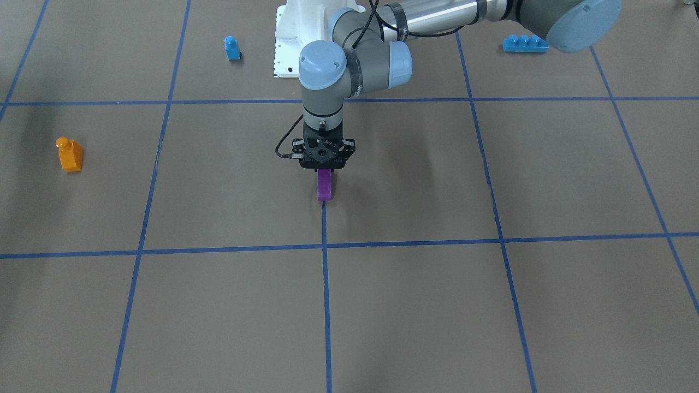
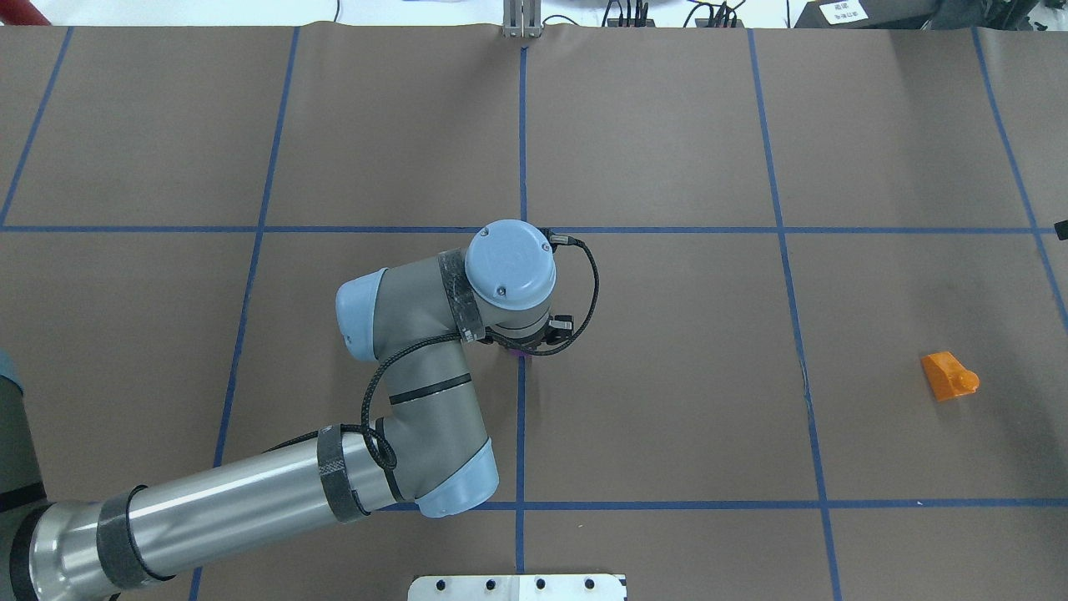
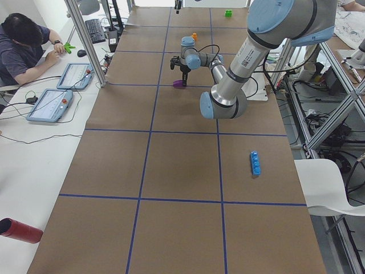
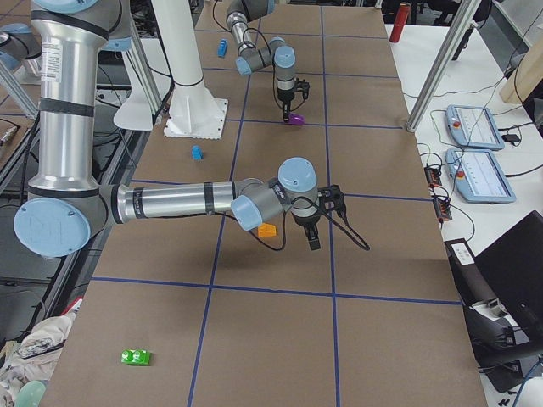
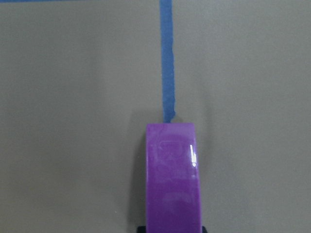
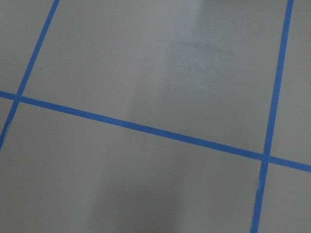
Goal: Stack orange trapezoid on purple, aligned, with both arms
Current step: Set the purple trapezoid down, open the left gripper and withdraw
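Note:
The purple brick (image 1: 324,186) is gripped upright in my left gripper (image 1: 324,172), at or just above the table where a blue tape line ends; I cannot tell whether it touches. It fills the lower middle of the left wrist view (image 5: 171,179). The orange trapezoid (image 1: 69,155) lies alone on the table far towards my right side, and also shows in the overhead view (image 2: 949,376). My right gripper (image 4: 312,231) hovers beside the orange trapezoid (image 4: 267,229), on the operators' side of it. I cannot tell whether it is open or shut. The right wrist view shows only bare table.
A small blue single-stud brick (image 1: 232,48) stands near the white robot base (image 1: 286,43). A long blue brick (image 1: 524,43) lies on my left side. A green brick (image 4: 136,357) lies at the table's right end. Blue tape lines (image 2: 521,125) grid the brown table.

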Motion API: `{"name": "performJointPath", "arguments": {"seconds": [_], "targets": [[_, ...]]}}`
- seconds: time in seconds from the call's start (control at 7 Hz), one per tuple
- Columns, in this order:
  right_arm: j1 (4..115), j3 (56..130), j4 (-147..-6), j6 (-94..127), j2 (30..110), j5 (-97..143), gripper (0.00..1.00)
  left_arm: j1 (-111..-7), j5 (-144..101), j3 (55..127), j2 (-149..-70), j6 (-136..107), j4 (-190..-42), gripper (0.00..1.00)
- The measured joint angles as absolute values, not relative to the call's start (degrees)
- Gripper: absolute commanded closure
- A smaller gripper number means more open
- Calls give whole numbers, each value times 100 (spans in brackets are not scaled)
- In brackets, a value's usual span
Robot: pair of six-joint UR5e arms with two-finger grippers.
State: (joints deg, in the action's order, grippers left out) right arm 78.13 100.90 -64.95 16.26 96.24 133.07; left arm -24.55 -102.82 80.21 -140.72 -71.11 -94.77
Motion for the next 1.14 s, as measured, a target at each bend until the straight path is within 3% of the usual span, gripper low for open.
{"name": "performJointPath", "arguments": {"seconds": [0.14, 0.71, 1.0, 1.14], "targets": [[7813, 10090, -6495, 1626, 9624, 13307, 0, -2453, -10283, 8020, -14073, -7110, -9479, 83], [7814, 10083, -6495, 1626, 9624, 13307, 0, -2452, -10283, 8024, -14072, -7104, -9483, 45], [7813, 10073, -6495, 1626, 9624, 13307, 0, -2452, -10283, 8024, -14071, -7106, -9483, 11], [7814, 10068, -6495, 1626, 9624, 13308, 0, -2452, -10283, 8027, -14071, -7106, -9482, 0]]}}
